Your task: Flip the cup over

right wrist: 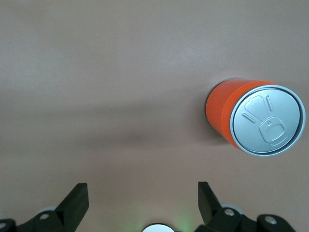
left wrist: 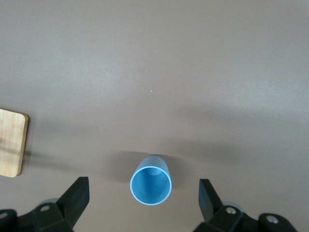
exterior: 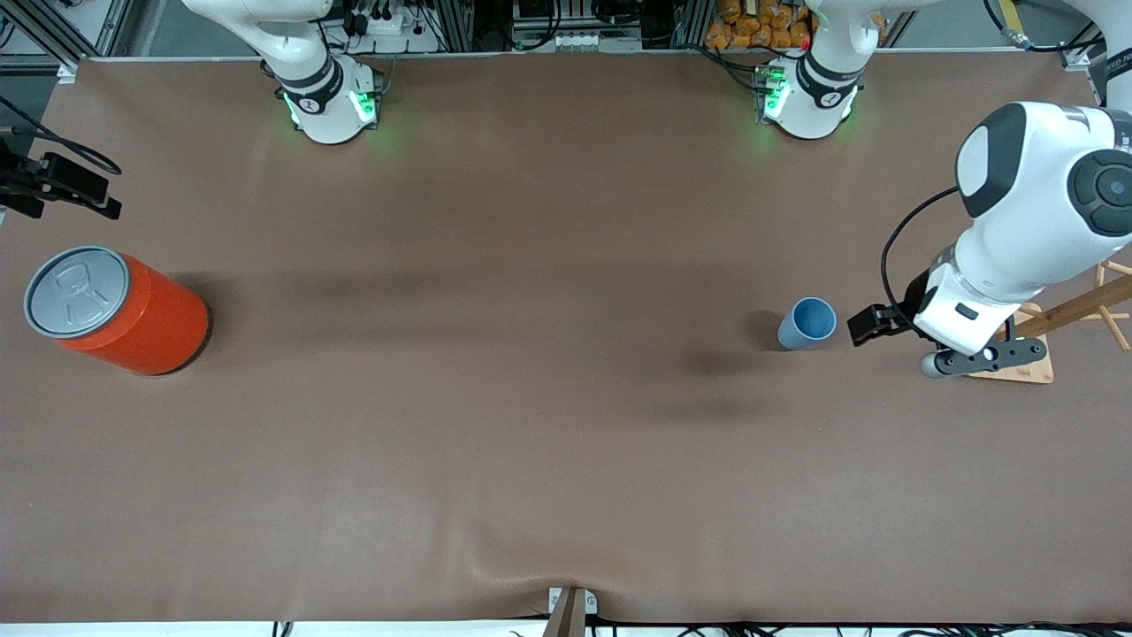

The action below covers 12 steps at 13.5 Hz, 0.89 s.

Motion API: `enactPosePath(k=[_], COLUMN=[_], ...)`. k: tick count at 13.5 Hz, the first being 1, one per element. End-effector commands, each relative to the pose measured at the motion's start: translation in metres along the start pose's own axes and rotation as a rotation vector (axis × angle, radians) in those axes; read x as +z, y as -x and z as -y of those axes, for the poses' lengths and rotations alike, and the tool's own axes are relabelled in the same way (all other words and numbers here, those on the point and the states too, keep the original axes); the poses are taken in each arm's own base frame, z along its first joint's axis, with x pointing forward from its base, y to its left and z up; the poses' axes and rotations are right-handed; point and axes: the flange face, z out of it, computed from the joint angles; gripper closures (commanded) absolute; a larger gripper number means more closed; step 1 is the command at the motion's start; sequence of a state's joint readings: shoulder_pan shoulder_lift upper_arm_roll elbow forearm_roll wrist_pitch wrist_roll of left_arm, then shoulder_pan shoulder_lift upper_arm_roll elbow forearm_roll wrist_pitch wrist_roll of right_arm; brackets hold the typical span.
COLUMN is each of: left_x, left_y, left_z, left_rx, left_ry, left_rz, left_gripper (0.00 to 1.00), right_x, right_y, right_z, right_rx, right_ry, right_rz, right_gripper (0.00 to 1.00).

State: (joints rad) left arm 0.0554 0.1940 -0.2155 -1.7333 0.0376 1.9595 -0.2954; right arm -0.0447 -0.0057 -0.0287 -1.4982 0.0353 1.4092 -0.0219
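Observation:
The small light blue cup (exterior: pixel 806 324) stands upright on the brown table, rim up, near the left arm's end. In the left wrist view the cup (left wrist: pixel 150 186) shows its open mouth, between the two fingers and lower than them. My left gripper (exterior: pixel 871 326) hangs beside and above the cup; it is open wide and empty (left wrist: pixel 143 182). My right gripper (exterior: pixel 57 181) hangs at the right arm's end of the table, close to the orange can; it is open and empty (right wrist: pixel 142 186).
A large orange can (exterior: pixel 115 310) with a grey pull-tab lid stands at the right arm's end and also shows in the right wrist view (right wrist: pixel 256 118). A wooden peg stand (exterior: pixel 1030 349) sits beside the left gripper, its base in the left wrist view (left wrist: pixel 10 142).

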Motion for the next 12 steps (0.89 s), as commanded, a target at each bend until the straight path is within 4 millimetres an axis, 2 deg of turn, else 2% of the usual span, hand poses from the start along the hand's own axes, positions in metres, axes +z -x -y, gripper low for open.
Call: enactPosePath(k=[1, 3, 5, 7, 10, 12], left_x=[-0.032, -0.077, -0.116, -0.155, -0.18, -0.184], left_y=[-0.006, -0.001, 0.005, 0.02, 0.036, 0.039], left_z=[0.021, 0.026, 0.041, 0.069, 0.091, 0.1], left_rx=[0.001, -0.009, 0.008, 0.034, 0.058, 0.089], left_ry=[-0.017, -0.04, -0.049, -0.053, -0.049, -0.057], left_rz=[-0.03, -0.009, 0.024, -0.003, 0.003, 0.006], left_gripper=[0.0, 0.0, 0.0, 0.0, 0.0, 0.0], right_x=[-0.006, -0.006, -0.006, -0.006, -0.006, -0.006], right_y=[0.0, 0.0, 0.0, 0.0, 0.0, 0.0], right_z=[-0.001, -0.001, -0.001, -0.001, -0.001, -0.001], right_rx=[0.015, 0.015, 0.015, 0.015, 0.015, 0.015], right_ry=[-0.02, -0.02, -0.02, -0.02, -0.02, -0.02], right_rz=[-0.009, -0.007, -0.007, -0.007, -0.009, -0.007], right_gripper=[0.0, 0.0, 0.0, 0.0, 0.0, 0.0])
